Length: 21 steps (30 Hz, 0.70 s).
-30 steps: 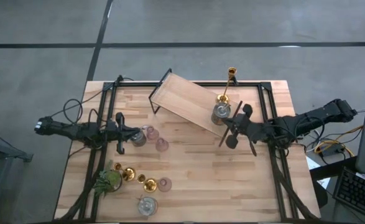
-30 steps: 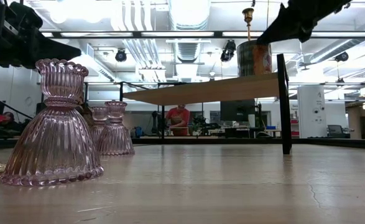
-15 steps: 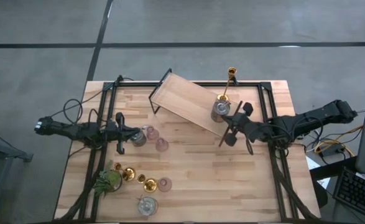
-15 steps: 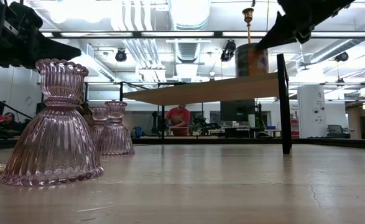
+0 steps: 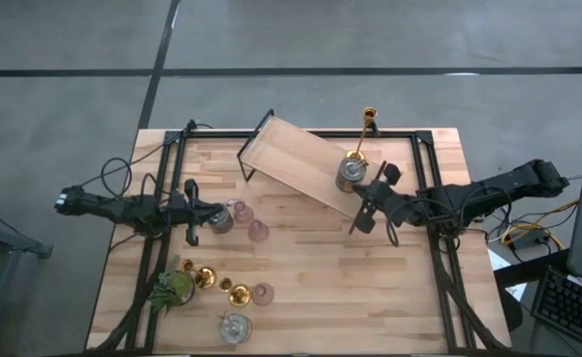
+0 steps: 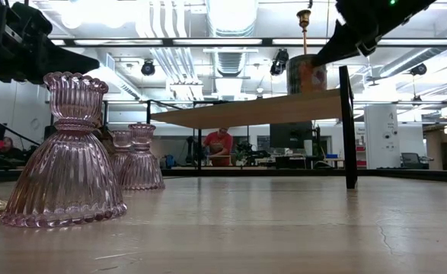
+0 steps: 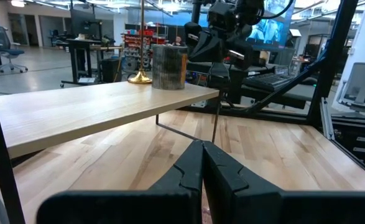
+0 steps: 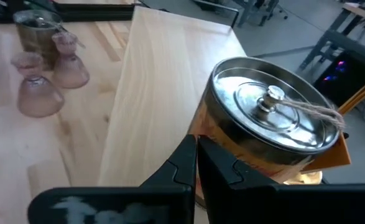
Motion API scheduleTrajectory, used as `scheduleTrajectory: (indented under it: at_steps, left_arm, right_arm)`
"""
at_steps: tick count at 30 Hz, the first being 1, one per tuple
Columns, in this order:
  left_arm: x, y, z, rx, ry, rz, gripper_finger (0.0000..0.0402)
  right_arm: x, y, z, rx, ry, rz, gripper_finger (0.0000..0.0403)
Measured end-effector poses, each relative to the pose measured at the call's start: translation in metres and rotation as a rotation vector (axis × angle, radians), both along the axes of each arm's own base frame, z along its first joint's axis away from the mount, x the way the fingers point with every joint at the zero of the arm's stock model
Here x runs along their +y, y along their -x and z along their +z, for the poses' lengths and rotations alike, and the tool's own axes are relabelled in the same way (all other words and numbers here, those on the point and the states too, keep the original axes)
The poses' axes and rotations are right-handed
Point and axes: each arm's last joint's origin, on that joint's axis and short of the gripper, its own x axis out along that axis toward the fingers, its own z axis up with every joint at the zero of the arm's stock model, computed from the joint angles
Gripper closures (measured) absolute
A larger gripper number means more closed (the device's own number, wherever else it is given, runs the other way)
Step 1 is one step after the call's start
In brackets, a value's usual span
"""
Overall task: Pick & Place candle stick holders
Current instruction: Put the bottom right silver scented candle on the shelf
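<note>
Pincers of both arms stand closed and empty over the butcher-block table (image 5: 370,288). The right gripper (image 5: 362,210), its fingers pressed together with nothing between them, hangs just beside a squat silvery holder (image 5: 350,174) that stands on the raised wooden shelf (image 5: 291,159), near that shelf's right end; the right wrist view shows the holder's round metal top and wick close ahead of the fingertips (image 8: 194,163), though contact cannot be made out. Directly behind the silvery holder on the same shelf stands a slim gold candlestick (image 5: 362,134), upright.

Across the table, the left gripper (image 5: 193,212) is likewise closed on nothing, well above the left side of the table. Below it sits a second silvery holder (image 5: 221,221), with two pink glass cups (image 5: 239,210) (image 5: 258,231) just past it toward the middle of the table.

Nearer the front left corner, two more gold candlesticks (image 5: 203,277) (image 5: 238,294) stand beside a small green plant (image 5: 172,289), with a third pink cup (image 5: 262,294) next to them and a third silvery holder (image 5: 235,328) at the front edge. In the low view, a person (image 6: 218,144) in a red top stands in the room beyond the table.
</note>
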Motion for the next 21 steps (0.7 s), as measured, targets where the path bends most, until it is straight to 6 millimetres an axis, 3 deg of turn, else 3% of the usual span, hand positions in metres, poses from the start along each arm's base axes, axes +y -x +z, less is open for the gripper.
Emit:
scheduleTrajectory:
  at_steps: [8, 21]
  left_arm:
    - [0.000, 0.000, 0.000, 0.000, 0.000, 0.000, 0.0390]
    - [0.000, 0.000, 0.000, 0.000, 0.000, 0.000, 0.0390]
  right_arm:
    - [0.001, 0.010, 0.011, 0.006, -0.050, 0.001, 0.0394]
    - [-0.003, 0.020, 0.006, 0.078, -0.072, -0.116, 0.0394]
